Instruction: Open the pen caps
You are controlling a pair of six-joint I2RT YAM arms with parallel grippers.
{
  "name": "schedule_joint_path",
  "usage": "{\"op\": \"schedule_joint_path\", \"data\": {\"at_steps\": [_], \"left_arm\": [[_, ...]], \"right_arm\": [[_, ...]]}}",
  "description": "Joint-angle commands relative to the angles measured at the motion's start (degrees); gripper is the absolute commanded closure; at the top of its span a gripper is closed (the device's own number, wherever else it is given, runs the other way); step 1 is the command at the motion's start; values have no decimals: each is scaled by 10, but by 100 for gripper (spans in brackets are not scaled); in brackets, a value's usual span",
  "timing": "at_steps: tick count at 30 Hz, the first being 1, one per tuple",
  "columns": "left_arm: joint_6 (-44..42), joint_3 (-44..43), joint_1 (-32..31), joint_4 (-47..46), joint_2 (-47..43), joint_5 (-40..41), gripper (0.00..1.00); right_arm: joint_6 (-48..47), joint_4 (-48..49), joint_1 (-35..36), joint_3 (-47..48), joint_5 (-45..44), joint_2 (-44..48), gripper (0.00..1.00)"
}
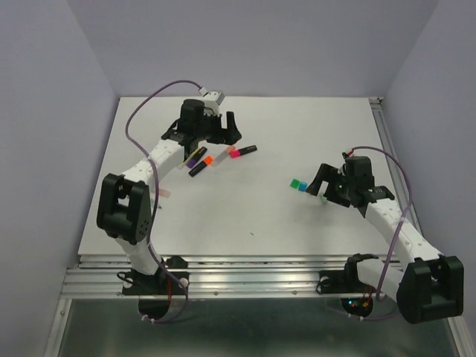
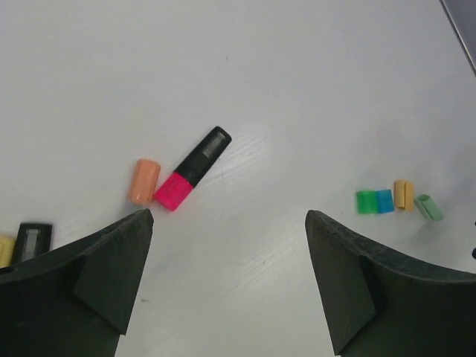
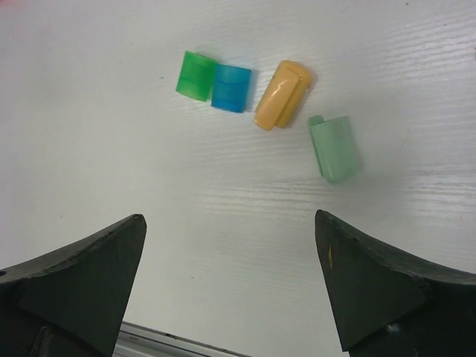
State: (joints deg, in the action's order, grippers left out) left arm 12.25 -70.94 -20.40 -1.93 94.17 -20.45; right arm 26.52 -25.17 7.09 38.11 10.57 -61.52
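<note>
Lavender walls (image 1: 245,44) enclose a white surface (image 1: 297,134) with two arms mounted at its near edge. The left arm (image 1: 126,204) reaches to the far left part, where its end effector (image 2: 229,216) hangs with jaws spread wide and empty. Beneath it a black pen (image 2: 202,152) lies flat with its pink cap (image 2: 173,192) on, and just beside that cap lies a pale pen with its peach cap on. The right arm (image 1: 401,230) stands toward the right, its end effector (image 3: 230,219) likewise wide open and holding nothing, above a row of loose pieces. There a green cap (image 3: 195,75) touches a blue cap (image 3: 230,88), with a yellow cap (image 3: 282,94) just beside them and a pale mint piece (image 3: 335,148) slightly apart.
</note>
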Motion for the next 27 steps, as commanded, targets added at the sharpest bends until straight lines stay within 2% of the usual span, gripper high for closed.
{"op": "schedule_joint_path", "data": {"at_steps": [1,4,6,9,12,22,24,27], "left_arm": [[-104,-111,-7,34,78,-66,5],[-120,-176,-19,38,130,-64,5],[-151,-224,-31,69,163,-60,4],[-190,-356,-54,142,254,-31,5],[-212,-419,-72,184,310,8,4],[-267,-473,-93,215,391,65,5],[-270,-478,-94,228,401,98,5],[-289,-461,-94,235,410,96,7]], "right_arm": [[-27,6,-4,22,57,22,0],[-31,14,-5,13,67,28,0],[-31,10,-5,16,67,26,0],[-31,10,-5,14,73,29,0],[-31,18,-4,7,69,36,0],[-31,18,-5,3,62,38,0],[-31,18,-4,2,60,41,0],[-30,16,-4,1,52,45,0]]}}
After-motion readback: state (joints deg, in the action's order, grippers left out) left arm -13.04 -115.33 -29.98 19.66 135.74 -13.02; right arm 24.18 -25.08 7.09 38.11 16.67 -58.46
